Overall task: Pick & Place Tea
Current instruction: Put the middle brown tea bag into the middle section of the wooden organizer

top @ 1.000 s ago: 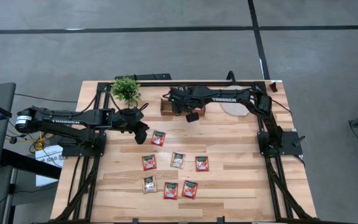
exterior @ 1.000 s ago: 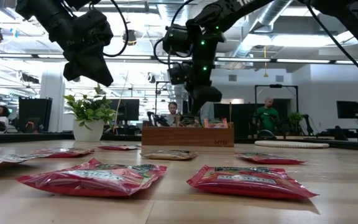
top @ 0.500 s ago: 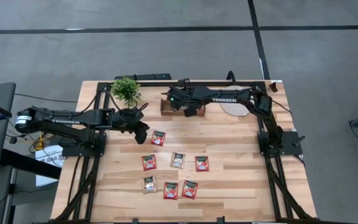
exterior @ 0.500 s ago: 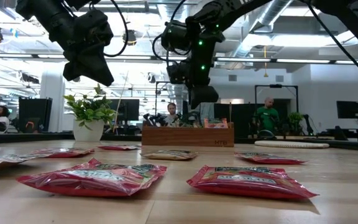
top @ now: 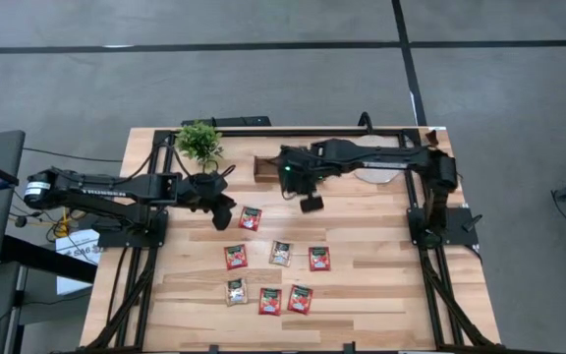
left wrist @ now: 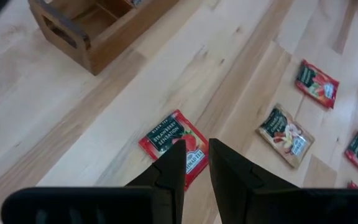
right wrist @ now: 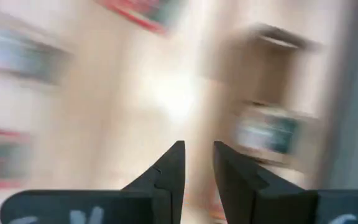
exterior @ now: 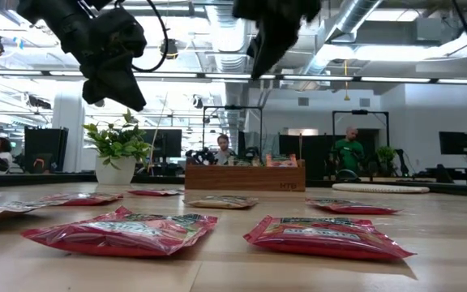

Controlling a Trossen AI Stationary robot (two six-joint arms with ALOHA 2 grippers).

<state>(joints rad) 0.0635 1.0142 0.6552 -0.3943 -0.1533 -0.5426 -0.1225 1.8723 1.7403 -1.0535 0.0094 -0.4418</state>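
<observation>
Tea sachets [top: 251, 218] wait — right gripper [top: 311, 205] empty, fingers slightly apart; left gripper [left wrist: 194, 163] likewise narrow, hovering — should descend squarely over one.

Glossy foil-like sachets [exterior: 120, 230]; matt light-wood table [top: 381, 226]; wooden box [left wrist: 98, 28]

Light wooden table [top: 381, 295], seven tea sachets [top: 280, 253] lying flat (most red, two beige), wooden box [top: 264, 169] beyond them, potted plant [top: 199, 144] beside the box

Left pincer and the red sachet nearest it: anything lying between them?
No. The high view shows only bare table between left pincer and red sachet.
</observation>
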